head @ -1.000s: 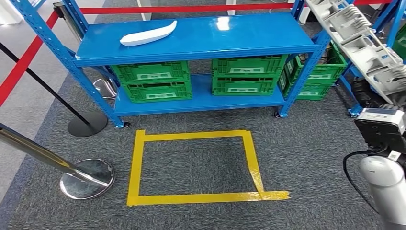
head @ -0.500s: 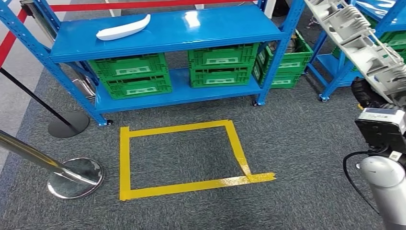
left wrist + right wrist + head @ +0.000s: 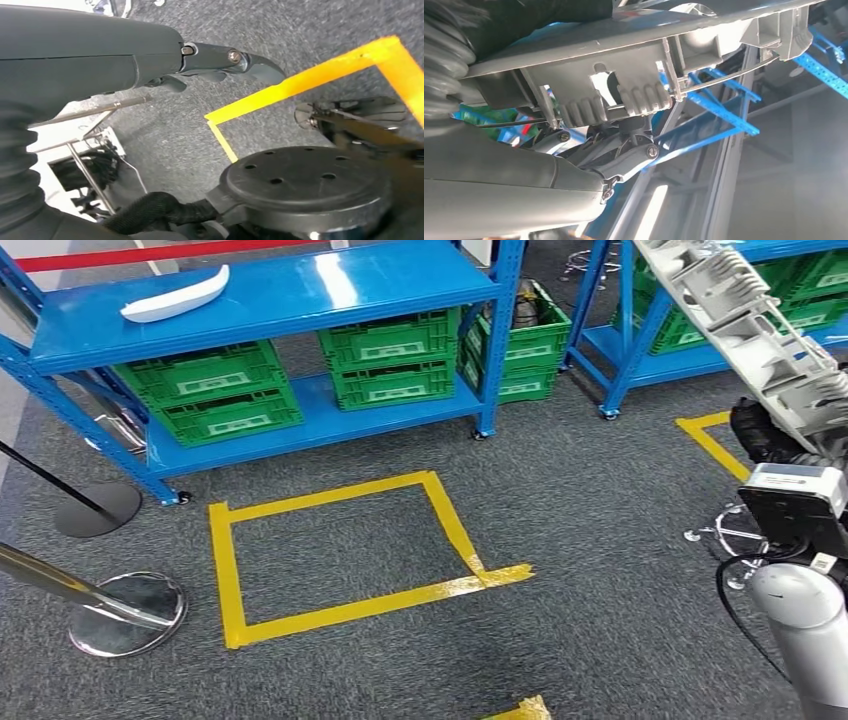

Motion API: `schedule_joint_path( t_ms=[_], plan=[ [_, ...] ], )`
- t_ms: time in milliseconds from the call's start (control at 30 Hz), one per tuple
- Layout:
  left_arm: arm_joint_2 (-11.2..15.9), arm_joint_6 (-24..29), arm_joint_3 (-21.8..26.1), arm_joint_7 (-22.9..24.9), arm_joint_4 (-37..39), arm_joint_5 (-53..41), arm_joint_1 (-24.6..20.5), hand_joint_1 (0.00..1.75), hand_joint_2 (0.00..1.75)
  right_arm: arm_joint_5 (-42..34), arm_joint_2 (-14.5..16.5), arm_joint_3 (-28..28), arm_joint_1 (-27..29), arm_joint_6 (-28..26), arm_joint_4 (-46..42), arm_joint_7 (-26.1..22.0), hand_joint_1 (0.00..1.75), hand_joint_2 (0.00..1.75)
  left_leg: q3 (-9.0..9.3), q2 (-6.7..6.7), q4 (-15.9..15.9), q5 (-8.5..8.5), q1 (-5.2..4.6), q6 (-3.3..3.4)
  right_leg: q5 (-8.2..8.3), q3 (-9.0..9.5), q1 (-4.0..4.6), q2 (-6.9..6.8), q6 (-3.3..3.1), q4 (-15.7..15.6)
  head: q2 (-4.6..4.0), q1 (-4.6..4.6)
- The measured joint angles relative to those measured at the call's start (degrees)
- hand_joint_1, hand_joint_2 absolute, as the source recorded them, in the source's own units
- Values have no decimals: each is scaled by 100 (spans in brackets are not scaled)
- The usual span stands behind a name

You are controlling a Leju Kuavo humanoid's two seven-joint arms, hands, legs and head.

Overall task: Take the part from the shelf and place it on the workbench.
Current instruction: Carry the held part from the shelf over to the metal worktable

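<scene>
Now the right hand (image 3: 765,430) grips a long grey part (image 3: 750,330) raised beside the blue shelf (image 3: 260,295); the left hand (image 3: 220,62) holds nothing, its fingers stretched out.

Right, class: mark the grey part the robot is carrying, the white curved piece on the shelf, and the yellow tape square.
grey part (image 3: 760,330), head view, middle of its ribbed body.
white curved piece (image 3: 175,297), head view, its centre.
yellow tape square (image 3: 330,496), head view, far edge strip.
</scene>
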Motion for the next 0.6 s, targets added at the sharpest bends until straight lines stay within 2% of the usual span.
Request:
schedule_joint_path(
  t_ms=[33, 67, 100, 133, 167, 200, 267, 300, 333, 367, 400, 433, 467, 500, 533, 567, 600],
  plan=[
    [21, 5, -2, -3, -10, 1, -4, 0, 175, 1, 0, 1, -6, 3, -1, 1, 175, 175, 205, -105, -338, -57, -28, 30, 80, -36, -8, 51, 17, -19, 0, 3],
    [39, 10, -6, -7, -22, 1, -8, 0, 175, 1, -1, 1, -11, 8, -3, 1, 175, 175, 316, -148, -551, -98, -48, 36, 167, -61, -19, 105, 48, -54, 0, -2],
    [46, 15, -9, -10, -33, 3, -13, 0, 175, 2, -1, 2, -12, 14, -4, 3, 175, 175, 309, -99, -638, -59, -48, 12, 264, -78, -32, 169, 83, -107, 0, -6],
    [47, 19, -15, -12, -39, 8, -24, 0, 175, 2, -2, 2, -9, 20, -3, 7, 175, 175, 264, -23, -665, 27, -45, 0, 290, -108, -36, 180, 113, -141, 0, -11],
    [46, 22, -20, -13, -45, 13, -31, 0, 175, 3, -10, 3, -12, 29, -3, 10, 175, 175, 208, 58, -704, 119, -31, 15, 191, -157, -31, 121, 139, -103, 0, -6],
    [43, 25, -26, -15, -53, 22, -35, 0, 175, 3, -18, 3, -21, 37, -2, 14, 175, 175, 130, 150, -738, 212, -13, 30, -34, -238, -21, 16, 160, 40, 0, 8],
    [30, 26, -48, -31, -67, 45, -25, 0, 175, 4, -33, 5, -46, 50, -1, 19, 175, 175, -50, 308, -732, 358, 3, 56, -680, -403, -41, -242, 208, 673, 0, 41],
    [24, 19, -59, -50, -71, 57, -21, 0, 175, 5, -33, 6, -51, 52, 0, 21, 175, 175, -152, 391, -718, 419, 6, 49, -848, -467, -65, -305, 246, 1075, 0, 48],
    [17, 6, -70, -75, -73, 64, -21, 0, 175, 7, -33, 7, -51, 53, 2, 25, 175, 175, -256, 472, -700, 479, 11, 31, -830, -491, -95, -339, 287, 1434, 0, 53],
    [13, -11, -80, -101, -75, 68, -27, 0, 175, 9, -33, 7, -51, 56, 3, 28, 175, 175, -366, 553, -679, 536, 22, 6, -640, -477, -126, -361, 332, 1689, 0, 54],
    [9, -30, -89, -119, -75, 70, -36, 0, 175, 9, -33, 7, -51, 58, 5, 29, 175, 175, -475, 630, -646, 592, 37, -27, -376, -396, -157, -387, 379, 1779, 0, 54],
    [7, -46, -97, -129, -75, 70, -46, 0, 175, 9, -33, 7, -52, 62, 6, 30, 175, 175, -575, 698, -602, 638, 51, -63, -183, -214, -187, -443, 424, 1676, 0, 55],
    [13, -61, -102, -131, -75, 72, -58, 0, 175, 9, -33, 7, -60, 65, 6, 30, 175, 175, -662, 755, -544, 669, 58, -103, -180, 127, -212, -551, 464, 1355, 0, 61],
    [19, -79, -108, -132, -75, 75, -67, 0, 175, 8, -32, 7, -74, 68, 5, 30, 175, 175, -725, 806, -476, 691, 60, -145, -364, 516, -212, -657, 471, 883, 0, 56],
    [33, -95, -113, -133, -75, 84, -82, 0, 175, 5, -32, 7, -91, 72, 4, 28, 175, 175, -773, 857, -413, 718, 57, -187, -616, 835, -206, -739, 437, 426, 0, 48],
    [42, -109, -118, -136, -76, 94, -95, 0, 175, 3, -33, 7, -106, 77, 4, 26, 175, 175, -805, 908, -374, 752, 59, -225, -832, 1043, -188, -770, 380, 79, 0, 39],
    [42, -119, -126, -140, -76, 102, -104, 0, 175, 1, -34, 7, -113, 83, 4, 25, 175, 175, -827, 965, -357, 792, 70, -264, -934, 1075, -164, -735, 302, -95, 0, 27]
  ],
)
